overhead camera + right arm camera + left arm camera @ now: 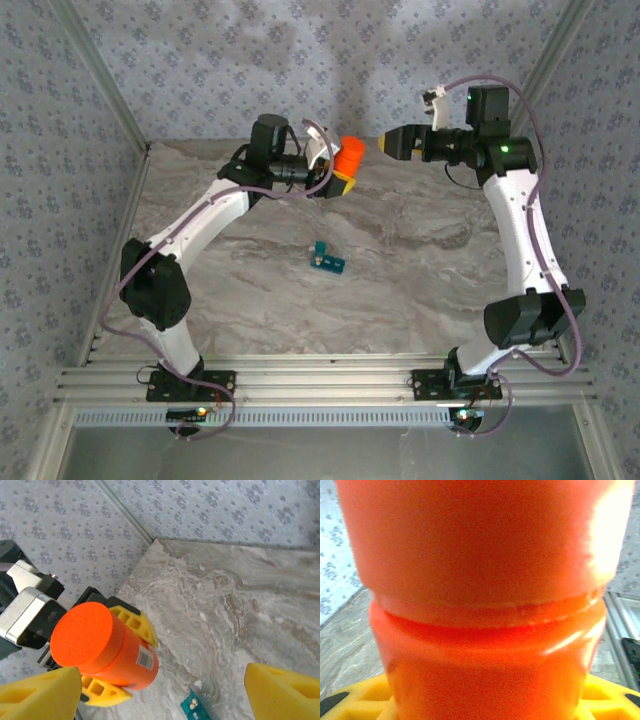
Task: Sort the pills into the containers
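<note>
My white left arm [200,225] reaches up and inward, its yellow-fingered left gripper [343,175] clamped around an orange cylindrical plastic bottle [351,154]. My right arm [520,220] arches opposite, with the right gripper [388,143] pointing leftward and its jaws spread wide.

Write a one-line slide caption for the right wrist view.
Left fingers grip an orange cylindrical plastic bottle above the marbled table; open right fingers face its cap.
</note>
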Robot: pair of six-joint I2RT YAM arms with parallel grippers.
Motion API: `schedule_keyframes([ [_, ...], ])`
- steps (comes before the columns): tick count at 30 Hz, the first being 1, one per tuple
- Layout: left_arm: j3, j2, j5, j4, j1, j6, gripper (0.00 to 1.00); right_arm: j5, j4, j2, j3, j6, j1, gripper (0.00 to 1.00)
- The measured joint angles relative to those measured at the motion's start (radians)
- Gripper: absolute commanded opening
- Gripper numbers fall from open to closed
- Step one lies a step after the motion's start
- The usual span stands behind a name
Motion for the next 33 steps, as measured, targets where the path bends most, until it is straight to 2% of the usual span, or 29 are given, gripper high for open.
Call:
schedule_keyframes([
  [8,0.035,0.032,0.066,-0.099,0.000,0.020,0.00,0.001,-0.164,0.114,0.171,-0.140,0.086,0.86],
  [15,0.045,0.040,0.074,-0.146,0.000,0.029,0.00,0.001,-0.222,0.147,0.200,-0.177,0.124,0.85],
  [23,0.056,0.041,0.083,-0.158,0.000,0.031,0.00,0.001,-0.242,0.156,0.209,-0.192,0.143,0.79],
  [28,0.059,0.043,0.087,-0.166,0.000,0.031,0.00,0.001,-0.243,0.160,0.209,-0.194,0.153,0.69],
  [33,0.059,0.047,0.086,-0.172,-0.002,0.031,0.00,-0.006,-0.246,0.162,0.209,-0.198,0.163,0.52],
])
